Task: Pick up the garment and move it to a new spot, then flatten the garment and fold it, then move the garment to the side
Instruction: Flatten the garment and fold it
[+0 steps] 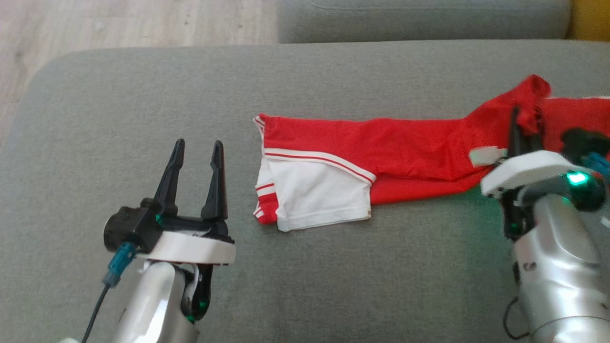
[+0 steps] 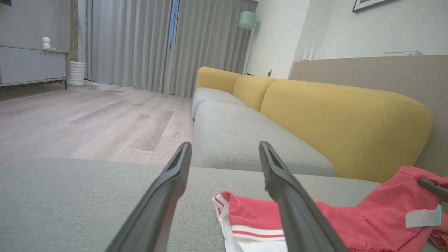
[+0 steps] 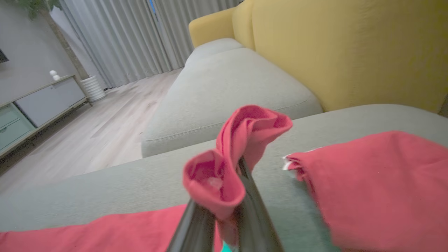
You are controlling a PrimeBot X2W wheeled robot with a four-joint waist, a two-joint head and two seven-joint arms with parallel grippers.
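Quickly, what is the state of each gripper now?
Left gripper: open, holding nothing.
Right gripper: closed on the red garment.

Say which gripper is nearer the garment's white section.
Left. The left gripper hangs open beside the white section, not touching; the right gripper is shut on the garment at its opposite end.

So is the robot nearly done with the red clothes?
Not yet. Done: the garment is flattened and folded lengthwise into a long strip on the grey cushion. In hand: the right gripper is shut on a red bunch at one end, and the left gripper is open near the white end. Left: finishing the folding, putting it aside.
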